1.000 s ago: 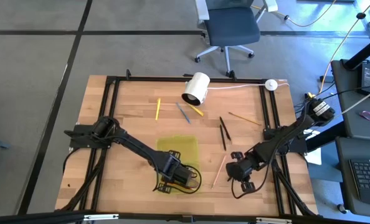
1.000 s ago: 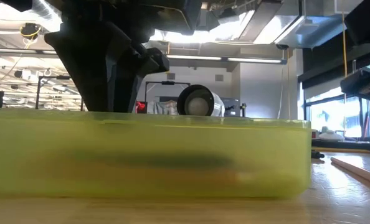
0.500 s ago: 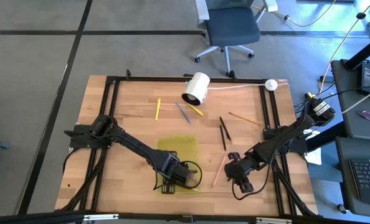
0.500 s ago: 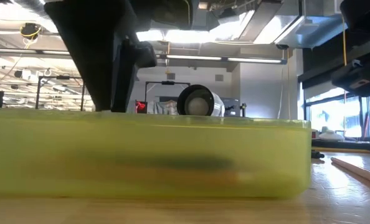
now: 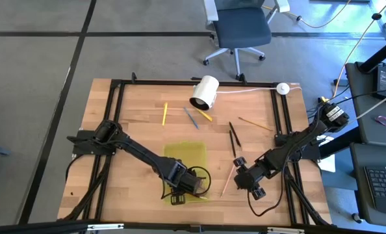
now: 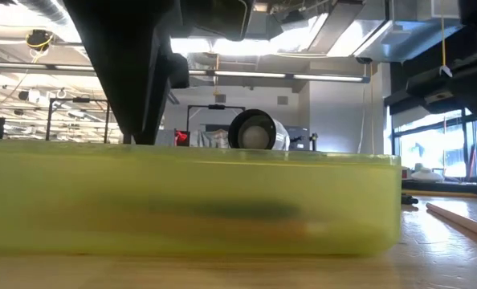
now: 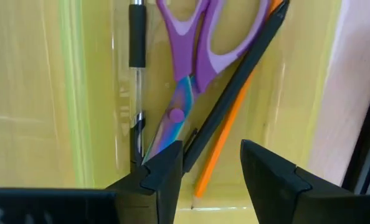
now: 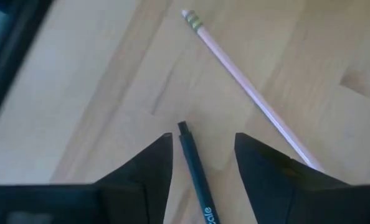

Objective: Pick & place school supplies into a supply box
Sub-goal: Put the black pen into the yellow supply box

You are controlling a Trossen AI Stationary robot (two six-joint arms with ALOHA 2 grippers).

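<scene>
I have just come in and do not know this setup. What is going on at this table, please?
A two-armed robot is collecting school supplies into a yellow-green supply box. The left gripper hangs open over the box, where purple-handled scissors, a clear pen, a black pen and an orange pencil already lie. The right gripper is open above another black pen on the table, beside a pale pencil. More pens and pencils wait near the white cylinder.
</scene>
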